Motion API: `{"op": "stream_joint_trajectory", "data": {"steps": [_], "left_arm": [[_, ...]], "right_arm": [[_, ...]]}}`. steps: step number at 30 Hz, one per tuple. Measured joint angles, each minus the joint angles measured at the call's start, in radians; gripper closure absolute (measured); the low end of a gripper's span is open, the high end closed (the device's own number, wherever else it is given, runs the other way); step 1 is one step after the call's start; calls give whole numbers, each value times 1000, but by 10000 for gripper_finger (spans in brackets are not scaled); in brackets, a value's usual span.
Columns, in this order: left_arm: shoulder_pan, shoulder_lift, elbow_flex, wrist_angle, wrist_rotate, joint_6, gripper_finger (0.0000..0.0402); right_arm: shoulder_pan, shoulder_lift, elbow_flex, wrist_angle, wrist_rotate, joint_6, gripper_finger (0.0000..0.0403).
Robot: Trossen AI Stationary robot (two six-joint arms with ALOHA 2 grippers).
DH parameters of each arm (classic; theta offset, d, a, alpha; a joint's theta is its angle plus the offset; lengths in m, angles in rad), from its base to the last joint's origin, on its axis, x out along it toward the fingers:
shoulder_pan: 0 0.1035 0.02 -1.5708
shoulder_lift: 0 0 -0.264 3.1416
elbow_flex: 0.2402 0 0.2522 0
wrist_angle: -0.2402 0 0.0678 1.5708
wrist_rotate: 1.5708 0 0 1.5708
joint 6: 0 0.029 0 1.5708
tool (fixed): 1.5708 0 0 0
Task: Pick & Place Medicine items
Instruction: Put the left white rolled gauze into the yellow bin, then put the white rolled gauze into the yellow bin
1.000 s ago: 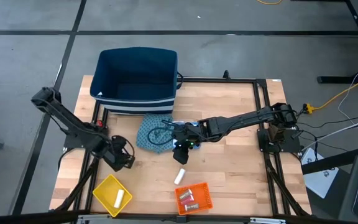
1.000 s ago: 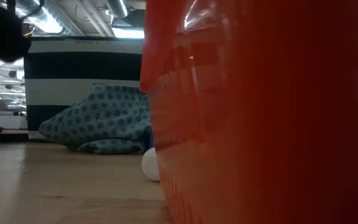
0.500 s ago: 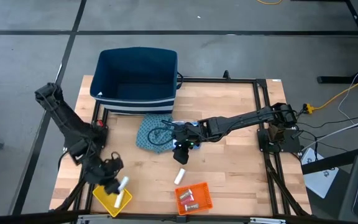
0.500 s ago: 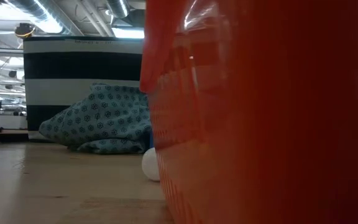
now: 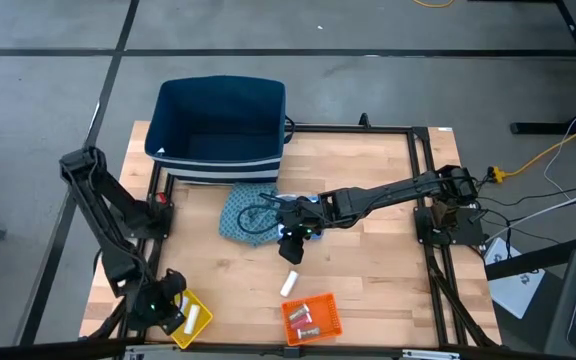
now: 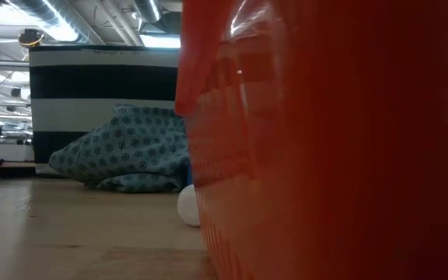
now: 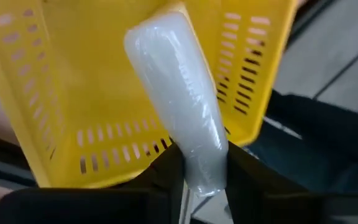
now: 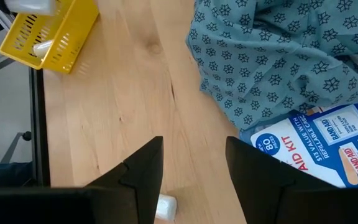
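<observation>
My left gripper (image 5: 171, 312) is at the table's near left corner, over the square yellow tray (image 5: 196, 302), shut on a white cylinder (image 7: 179, 106). A second white cylinder (image 8: 42, 46) lies inside that tray. My right gripper (image 8: 194, 180) is open and empty above the table's middle, beside the teal patterned cloth (image 5: 246, 212). The blue-and-white box (image 8: 316, 146) lies partly under the cloth's edge. Another white cylinder (image 5: 290, 284) lies on the wood near the orange tray (image 5: 311, 318), which holds small pieces. My left gripper pinches the white cylinder between its two fingers by one end (image 7: 204, 171). The fingers lie along the cylinder. Its rest sticks out past the fingertips over the inside of the yellow tray (image 7: 104, 93). I cannot tell whether its free end touches the tray.
A dark blue bin with striped sides (image 5: 220, 130) stands at the table's far edge, behind the cloth. In the low view the orange tray's wall (image 6: 325, 140) fills the right half, with the loose cylinder's end (image 6: 187, 206) beside it. Bare wood lies between the trays and the cloth.
My left gripper has gone from the table's left middle toward the near edge and a little left, over to the yellow tray, carrying the white cylinder. My right arm has kept still.
</observation>
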Motion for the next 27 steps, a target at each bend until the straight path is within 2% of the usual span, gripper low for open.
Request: {"op": "stream_joint_trajectory", "data": {"steps": [5, 11, 15, 19, 22, 27], "left_arm": [[-4, 33, 0, -7, -18, -52, 284], [-4, 42, 0, -7, 4, -62, 225], [-7, 28, 0, 0, 9, -70, 192], [-7, -14, 0, 2, -12, -74, 179], [-8, -70, 0, 14, -125, -75, 182], [-1, -192, 0, -2, -389, -10, 197]], "right_arm": [[0, 0, 0, 0, -4, -3, 227], [0, 0, 0, 0, -9, -2, 227], [0, 0, 0, 2, -9, 4, 227], [0, 0, 2, 39, -9, -6, 227], [-2, 0, 33, 34, -9, -23, 227], [-20, -1, 114, 26, -6, -69, 227]]}}
